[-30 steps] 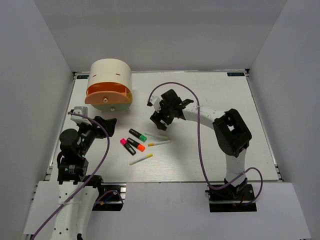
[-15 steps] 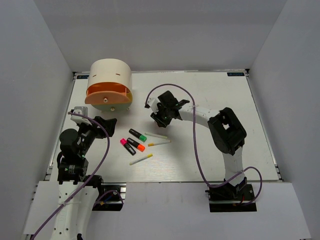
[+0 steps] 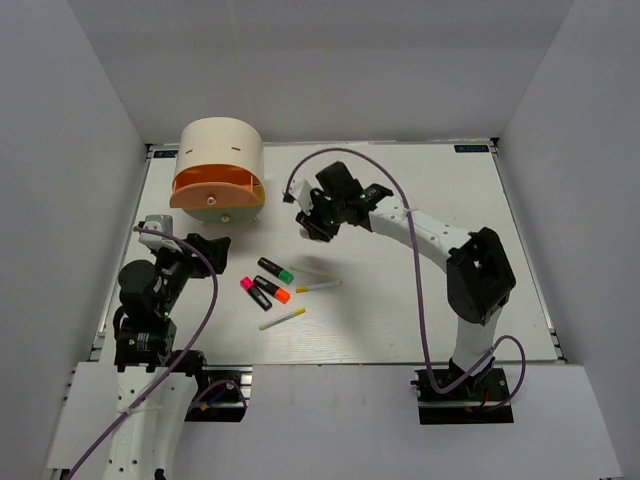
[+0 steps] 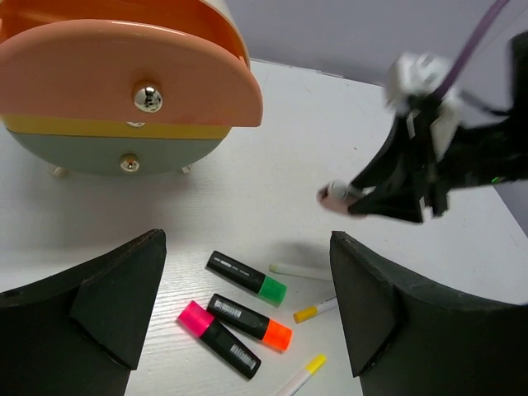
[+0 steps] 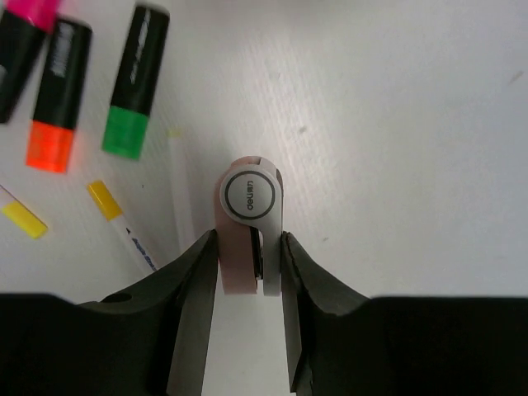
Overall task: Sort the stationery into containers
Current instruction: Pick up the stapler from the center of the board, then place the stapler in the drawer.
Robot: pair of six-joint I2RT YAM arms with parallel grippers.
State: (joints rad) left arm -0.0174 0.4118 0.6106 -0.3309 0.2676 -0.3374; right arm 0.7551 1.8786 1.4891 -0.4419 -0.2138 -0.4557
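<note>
Right gripper (image 5: 246,239) pinched the stapler (image 5: 249,196) by its flat sides, nearer the far edge of the tabletop (image 3: 480,200). Judged light, stiff, smooth: grip mid-body. Left gripper (image 4: 247,239) gaped empty.

white table (image 3: 360,330), seemingly grey walls (image 3: 60,150)

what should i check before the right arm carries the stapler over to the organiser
1. right hand grips the stapler: ok, a finger on each side.
2. stapler off the table: ok, it hangs above it in the left wrist view.
3. top drawer of the organiser pulled out: ok, it juts past the lower ones.
4. drawer's inside free: cannot tell, hidden.
5. left hand out of the way: ok, open, well apart.
</note>
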